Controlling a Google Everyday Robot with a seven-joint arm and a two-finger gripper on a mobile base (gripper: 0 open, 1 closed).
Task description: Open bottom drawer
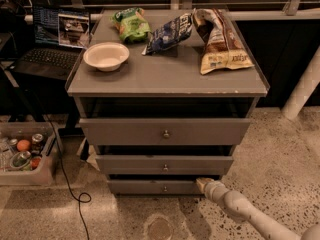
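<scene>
The grey cabinet has three drawer fronts, each with a small round knob. The bottom drawer (150,186) is the narrowest and lowest one, with its knob (164,188) at the centre; it stands slightly out from the frame with a dark gap above it. My gripper (201,183) comes in from the lower right on a white arm (240,210). Its tip is at the right end of the bottom drawer front, near the top edge.
On the cabinet top (165,76) lie a white bowl (106,56), a green bag (131,24), a blue bag (169,33) and a brown bag (218,39). A laptop (55,39) sits at left, a bin of cans (22,154) on the floor, with a black cable (65,174) beside it.
</scene>
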